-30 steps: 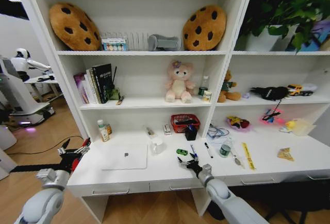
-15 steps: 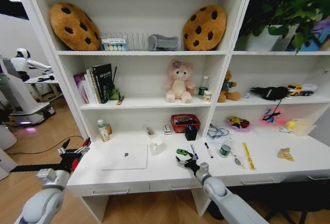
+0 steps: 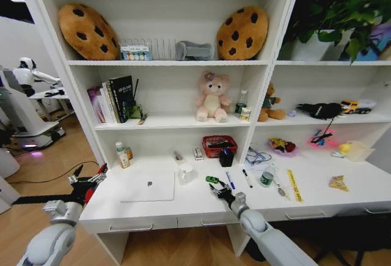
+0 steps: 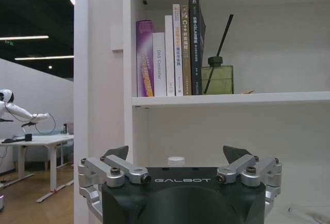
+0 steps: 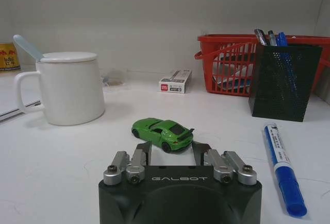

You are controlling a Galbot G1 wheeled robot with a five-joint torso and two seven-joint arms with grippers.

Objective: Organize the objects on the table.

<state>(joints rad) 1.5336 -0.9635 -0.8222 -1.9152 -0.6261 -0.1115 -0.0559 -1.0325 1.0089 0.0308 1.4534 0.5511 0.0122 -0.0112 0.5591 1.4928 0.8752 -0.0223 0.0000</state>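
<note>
A tiny green toy car (image 5: pixel 163 134) stands on the white table (image 3: pixel 183 208), just in front of my right gripper (image 5: pixel 172 149). That gripper is open, with its fingertips on either side of the car's near end. In the head view the car (image 3: pixel 211 180) lies right of the white mug (image 3: pixel 186 173), and the right gripper (image 3: pixel 215 187) reaches it from the front edge. A closed silver laptop (image 3: pixel 148 186) lies to the left. A blue pen (image 3: pixel 230 180), a black pen (image 3: pixel 246 177) and a round greenish tin (image 3: pixel 266 178) lie to the right. My left gripper (image 3: pixel 85 178) hangs open off the table's left end.
A white mug with a lid (image 5: pixel 67 92), a small box (image 5: pixel 175 81), a red basket (image 5: pixel 232 62) and a black mesh pen holder (image 5: pixel 283 82) stand behind the car. A blue marker (image 5: pixel 281 162) lies beside the gripper. Shelves (image 3: pixel 171 122) hold books, plush toys and cushions.
My right gripper has moved forward and slightly left across the table until its fingertips reached the green car. The left arm has not moved.
</note>
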